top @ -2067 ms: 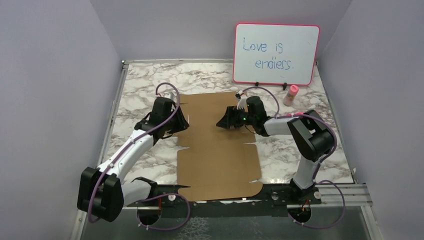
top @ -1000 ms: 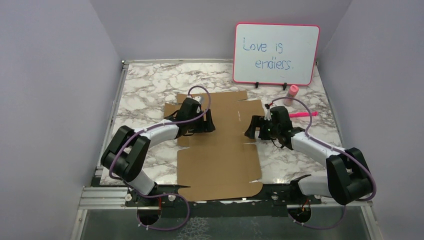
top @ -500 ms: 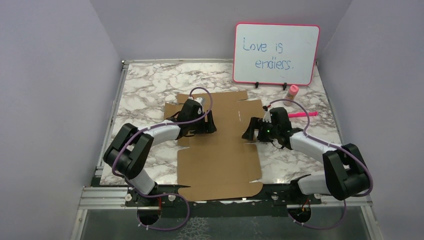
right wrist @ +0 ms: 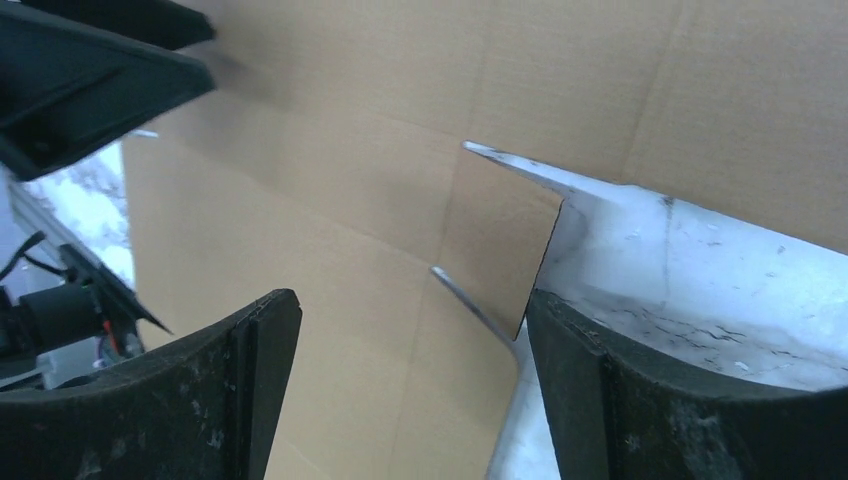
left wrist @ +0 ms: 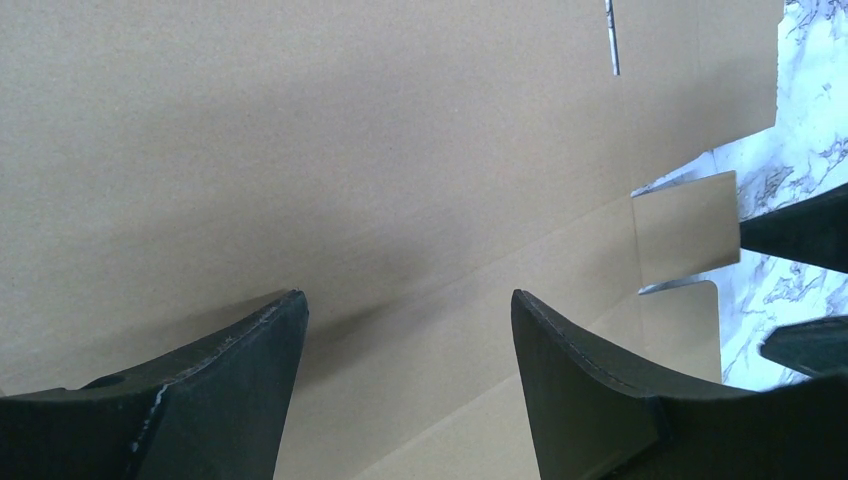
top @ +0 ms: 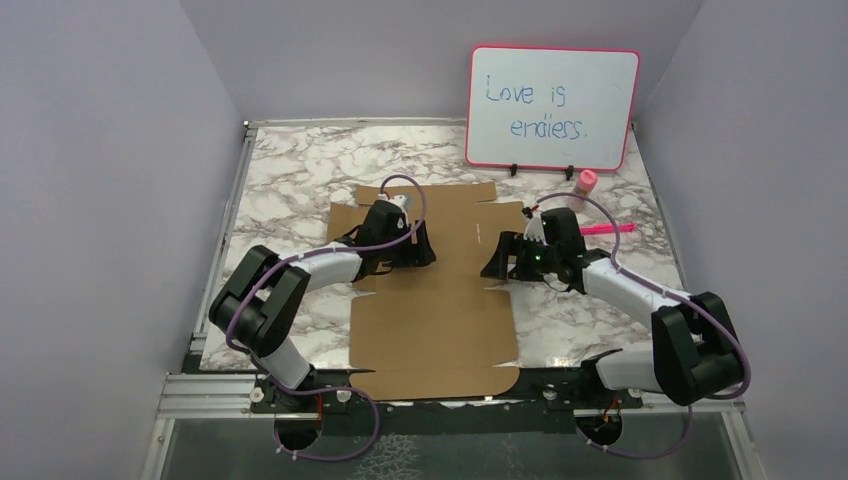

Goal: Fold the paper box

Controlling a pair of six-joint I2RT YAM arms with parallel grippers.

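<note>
The paper box (top: 435,320) is lying as a flat, unfolded sheet on the marble-patterned bench (top: 290,170), with its near end reaching the front edge. Past the near panel, both arms are reaching inward over the sheet. The left fingers (top: 420,250) are standing wide apart over the sheet's left-centre area, gripping nothing. The right fingers (top: 494,265) are likewise spread wide and gripping nothing, hovering at the sheet's right edge, where a small cut tab is showing between them in the right wrist view. Whether either pair is touching the cardboard cannot be told. Further back, a pink marker (top: 605,229) is lying beside the right arm, a pink bottle (top: 583,188) is standing behind it, and a pink-framed whiteboard (top: 552,95) is standing at the far edge
</note>
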